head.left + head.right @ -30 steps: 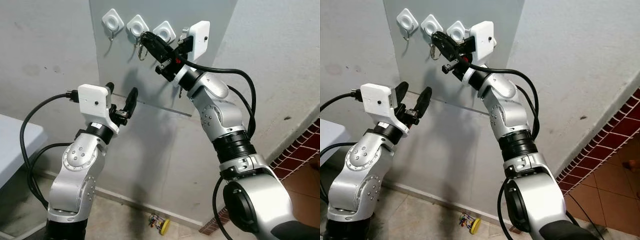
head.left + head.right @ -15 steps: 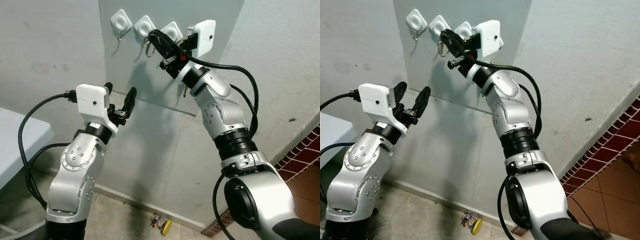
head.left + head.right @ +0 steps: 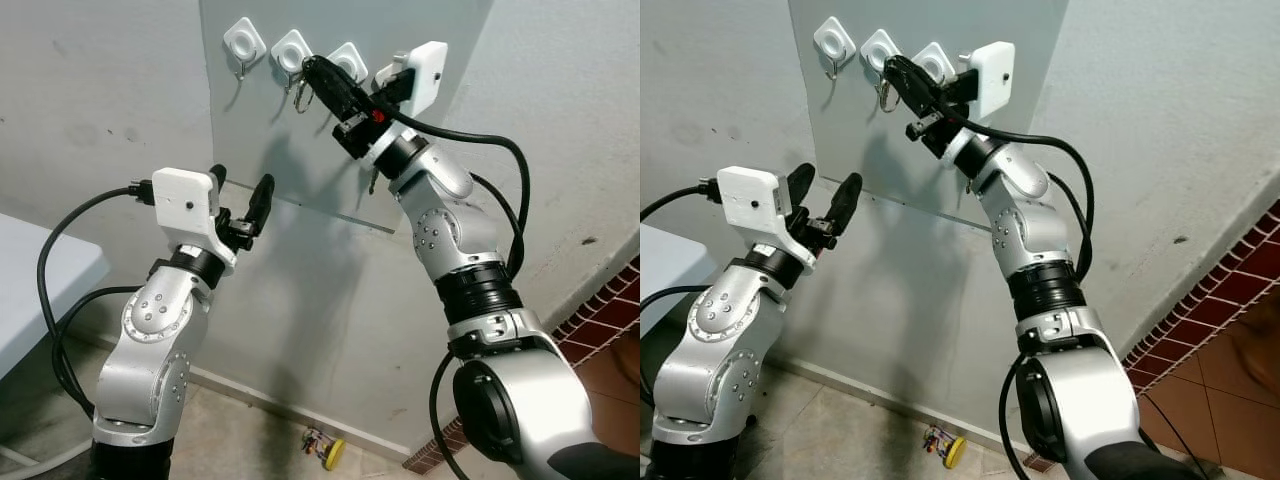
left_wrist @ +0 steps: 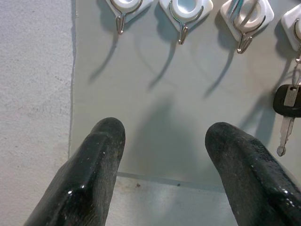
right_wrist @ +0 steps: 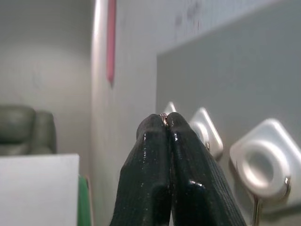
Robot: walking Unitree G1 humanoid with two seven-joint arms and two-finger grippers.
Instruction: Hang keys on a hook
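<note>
A row of white hooks [image 3: 293, 48] is fixed high on a grey wall panel [image 3: 300, 150]. My right gripper [image 3: 309, 66] reaches up to the second hook from the left. It is shut on a key ring; the keys [image 3: 299, 95] dangle just under its fingertips, close to that hook. In the right wrist view the fingers [image 5: 164, 155] press together with a bit of metal ring at their tip. A black-headed key [image 4: 287, 100] hangs from the rightmost hook. My left gripper [image 3: 241, 192] is open, lower down before the panel, holding nothing.
A narrow ledge [image 3: 320, 212] runs along the panel's lower edge. A white table [image 3: 40, 290] stands at the left. A small yellow toy [image 3: 322, 447] lies on the floor by the wall. Red brick tiling [image 3: 600, 310] runs along the wall's foot at the right.
The view has shifted slightly. My right gripper with the keys has edged a little closer to the second hook. The left arm has not moved.
</note>
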